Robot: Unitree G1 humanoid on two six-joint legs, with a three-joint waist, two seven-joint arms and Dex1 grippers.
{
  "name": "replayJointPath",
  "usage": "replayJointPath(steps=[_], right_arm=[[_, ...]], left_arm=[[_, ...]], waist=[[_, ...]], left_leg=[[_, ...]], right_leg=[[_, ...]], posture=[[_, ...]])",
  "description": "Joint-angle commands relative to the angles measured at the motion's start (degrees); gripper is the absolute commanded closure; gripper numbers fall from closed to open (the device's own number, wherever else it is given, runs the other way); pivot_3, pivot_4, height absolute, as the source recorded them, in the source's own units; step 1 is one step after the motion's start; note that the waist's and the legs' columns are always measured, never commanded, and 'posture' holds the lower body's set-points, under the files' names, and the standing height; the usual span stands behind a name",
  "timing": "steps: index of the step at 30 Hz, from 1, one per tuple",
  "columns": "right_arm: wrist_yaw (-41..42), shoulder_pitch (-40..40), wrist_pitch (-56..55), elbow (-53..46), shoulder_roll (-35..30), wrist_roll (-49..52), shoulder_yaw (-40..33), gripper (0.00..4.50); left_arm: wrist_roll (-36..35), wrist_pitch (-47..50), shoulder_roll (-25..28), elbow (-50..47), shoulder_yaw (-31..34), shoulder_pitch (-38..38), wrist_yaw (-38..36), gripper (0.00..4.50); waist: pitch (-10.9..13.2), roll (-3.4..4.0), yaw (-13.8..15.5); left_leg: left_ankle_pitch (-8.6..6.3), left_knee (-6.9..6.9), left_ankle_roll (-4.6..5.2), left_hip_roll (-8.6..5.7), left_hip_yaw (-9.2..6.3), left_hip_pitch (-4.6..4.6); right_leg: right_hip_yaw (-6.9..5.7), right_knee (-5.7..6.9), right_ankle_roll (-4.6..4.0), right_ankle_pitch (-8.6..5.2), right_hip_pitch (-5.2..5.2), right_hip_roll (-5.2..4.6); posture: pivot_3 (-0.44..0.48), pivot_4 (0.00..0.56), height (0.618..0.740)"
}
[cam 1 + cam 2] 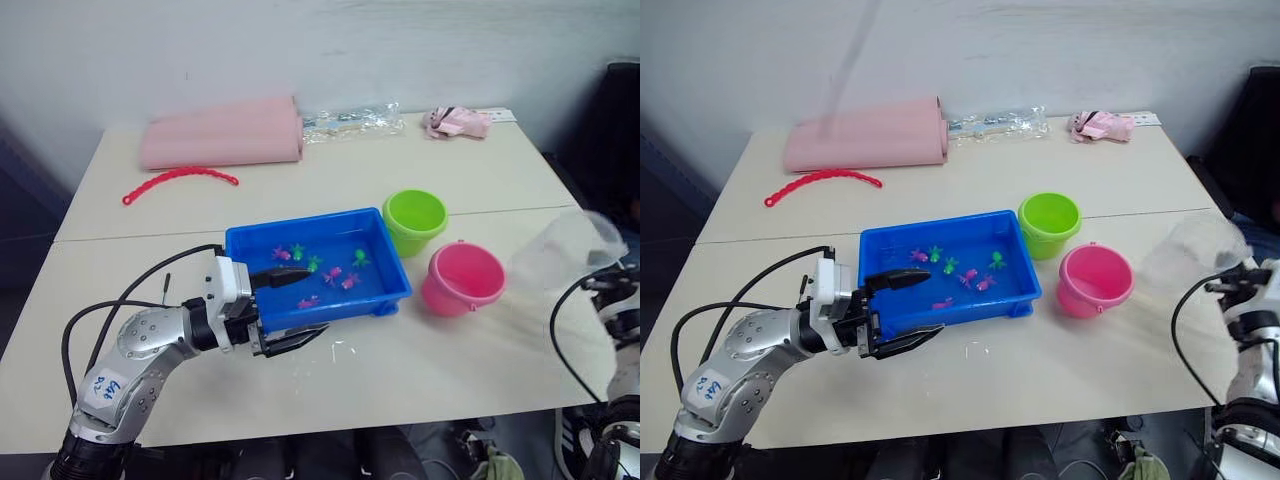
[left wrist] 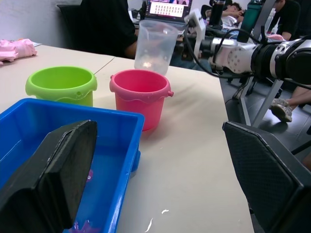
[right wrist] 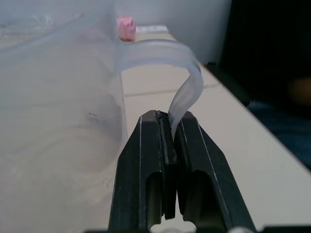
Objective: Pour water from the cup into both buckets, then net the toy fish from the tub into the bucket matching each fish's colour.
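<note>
The blue tub point(image 1: 300, 222) lies mid-table with several tiny pink and green toy fish point(image 1: 330, 272) in it. My left gripper point(image 1: 318, 302) is open and straddles the tub's near-left rim, one finger over the tub and the other in front of it. To the tub's right stand the lime green bucket point(image 1: 415, 222) and the hot pink bucket point(image 1: 462, 280). My right gripper point(image 3: 167, 121) is shut on the handle of the clear cup point(image 1: 560, 250). It holds the cup tipped to the right near the table's right edge, beside the pink bucket.
At the back of the table lie a rolled pink mat point(image 1: 222, 133), a red beaded chain point(image 1: 180, 180), a clear plastic bag point(image 1: 350, 122) and a small pink cloth point(image 1: 458, 121). A few water drops point(image 1: 335, 350) dot the table before the tub.
</note>
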Motion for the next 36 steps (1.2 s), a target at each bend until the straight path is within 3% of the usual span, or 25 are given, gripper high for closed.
replayJointPath(steps=[1,7,13,17,27,36], right_arm=[[0.8,1.9,5.9,-19.6,-6.4,2.1,-0.3,4.48],[-0.9,3.0,14.6,-33.8,-9.1,3.0,-0.4,4.48],[-1.9,0.1,19.5,-40.7,-11.8,0.3,3.2,4.48],[-1.0,0.0,16.3,-40.2,-13.7,-4.0,5.7,4.48],[-0.3,3.7,7.4,-35.2,-15.0,-7.7,3.8,4.48],[-1.2,7.1,-9.3,-28.5,-18.2,-16.3,6.2,4.48]], left_arm=[[-1.2,-1.7,-0.3,1.6,2.9,-0.1,-1.2,0.0],[-2.3,-1.6,0.7,3.1,6.6,1.0,-3.0,0.0],[-2.1,-1.9,2.3,5.1,9.6,2.3,-5.6,0.0],[-1.8,-2.2,2.5,5.7,10.2,2.0,-6.0,0.0],[-1.7,-1.7,1.1,5.1,7.8,-0.7,-5.1,0.0],[-1.7,0.7,-1.0,7.0,4.3,-4.9,-4.4,0.0]], waist=[[0.0,0.0,-0.1],[0.0,0.0,0.1],[0.0,-0.01,0.0],[0.0,-0.03,0.1],[0.1,-0.09,0.2],[0.1,-0.12,0.0]], left_leg=[[0.0,0.01,0.0,0.02,0.0,0.01],[0.01,-0.02,-0.02,0.06,-0.01,-0.01],[-0.01,-0.03,0.02,0.06,-0.01,-0.02],[-0.01,-0.05,0.03,0.06,-0.01,-0.02],[-0.05,0.0,0.1,0.0,0.0,-0.11],[-0.02,0.0,0.07,0.03,0.09,-0.03]], right_leg=[[-0.01,0.01,0.01,0.0,0.0,0.01],[-0.03,0.01,0.0,0.0,-0.03,0.01],[-0.05,0.0,0.0,0.0,-0.05,-0.03],[-0.06,-0.01,0.0,0.0,-0.06,-0.03],[-0.12,-0.05,0.01,0.01,-0.07,-0.07],[-0.12,-0.02,0.03,0.01,-0.07,0.0]], posture=[[0.0,0.15,0.74],[0.0,0.15,0.74],[0.0,0.15,0.74],[0.0,0.15,0.74],[0.0,0.15,0.74],[0.0,0.15,0.74]])
